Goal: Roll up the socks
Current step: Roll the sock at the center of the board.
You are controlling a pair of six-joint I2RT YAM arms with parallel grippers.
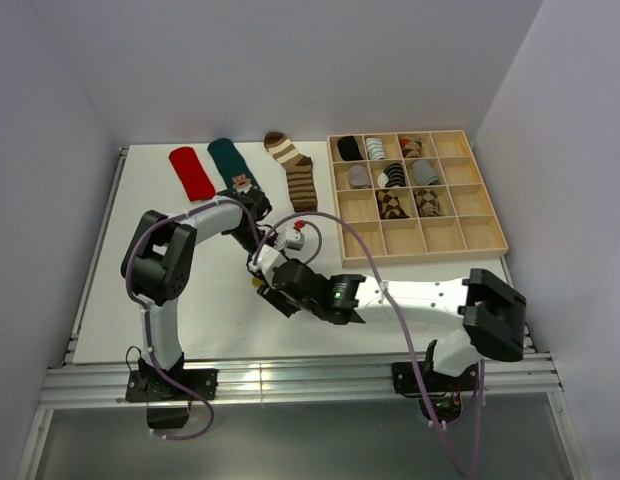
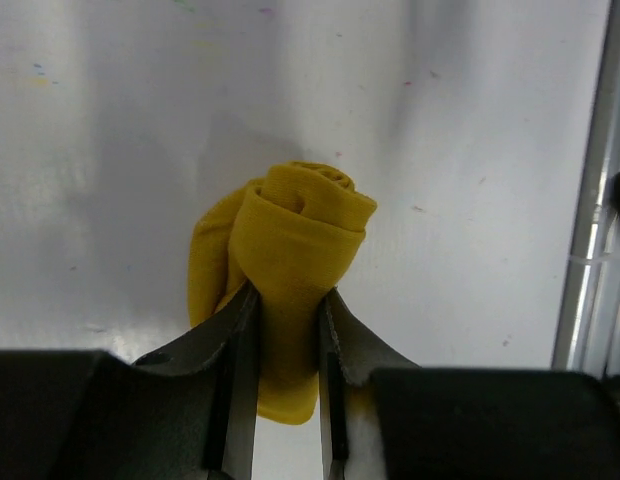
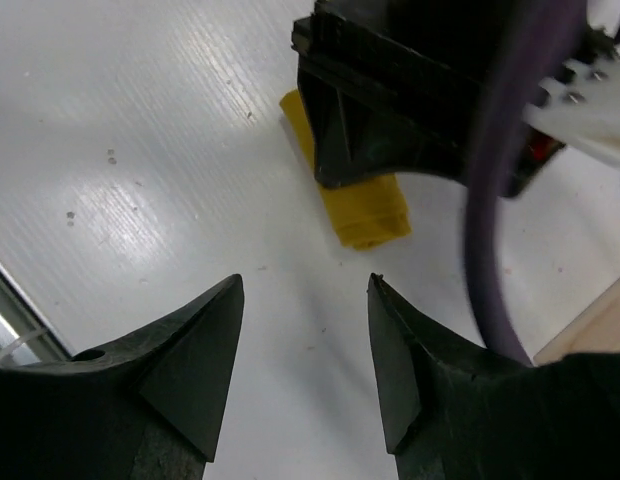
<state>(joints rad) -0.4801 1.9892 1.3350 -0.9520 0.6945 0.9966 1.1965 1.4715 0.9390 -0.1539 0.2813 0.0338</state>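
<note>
A mustard yellow sock point(image 2: 295, 240), rolled into a tight coil, rests on the white table, and my left gripper point(image 2: 288, 295) is shut on its lower end. In the right wrist view the same sock point(image 3: 368, 215) pokes out from under the black left gripper body point(image 3: 390, 100). My right gripper point(image 3: 305, 285) stands open just short of the sock, with nothing between its fingers. From above, both grippers meet near the table's middle, left point(image 1: 260, 262) and right point(image 1: 269, 289). A red sock point(image 1: 192, 172), a dark teal sock point(image 1: 233, 167) and a brown-and-cream striped sock point(image 1: 293, 170) lie flat at the back.
A wooden compartment tray point(image 1: 495, 215) stands at the back right with several rolled socks in its upper cells; its corner point(image 3: 590, 320) shows at the right wrist view's edge. A purple cable point(image 3: 500, 200) hangs across that view. The table's metal rail point(image 2: 590, 250) runs nearby.
</note>
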